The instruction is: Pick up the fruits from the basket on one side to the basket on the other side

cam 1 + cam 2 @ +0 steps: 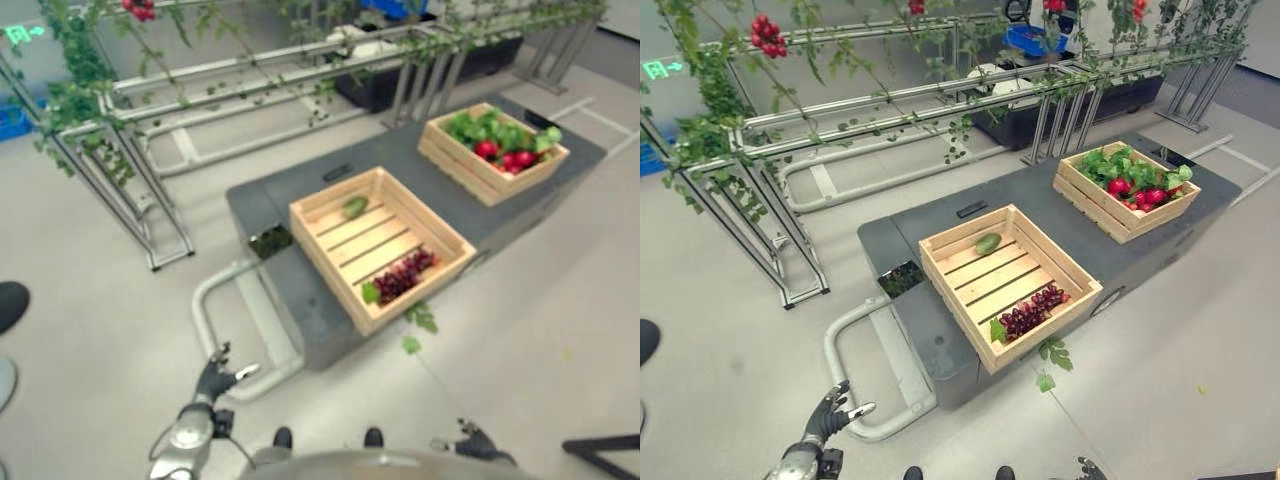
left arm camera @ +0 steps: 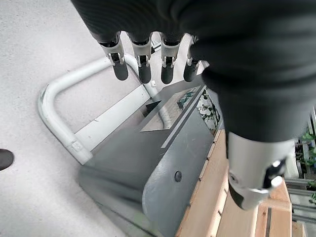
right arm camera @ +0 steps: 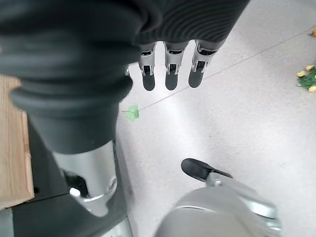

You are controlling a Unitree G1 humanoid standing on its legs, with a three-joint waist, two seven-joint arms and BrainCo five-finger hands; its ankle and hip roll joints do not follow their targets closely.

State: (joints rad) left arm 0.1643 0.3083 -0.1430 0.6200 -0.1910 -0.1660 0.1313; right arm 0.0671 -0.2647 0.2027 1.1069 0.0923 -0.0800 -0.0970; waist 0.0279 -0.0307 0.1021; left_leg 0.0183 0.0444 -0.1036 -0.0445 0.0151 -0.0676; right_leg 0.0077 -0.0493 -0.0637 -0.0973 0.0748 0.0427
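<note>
Floor is lying broad and bare at the robot's left, running up to a metal trellis hung with vines. The left hand is held high over that floor, fingers straight and relaxed, holding nothing, just beside the white tubular bumper curving off the near end of the grey desk. In the left wrist view the fingers are pointing toward the desk's near edge. On the desk, the near basket is sitting with one corner toward the robot, holding a green fruit by its far wall and a bunch of dark grapes against its near right wall; bare slats are lying between them. The far basket, well apart at the desk's far right end, is carrying red fruits among leaves. The right hand is hanging with loose straight fingers, empty, over open floor right of the desk.
</note>
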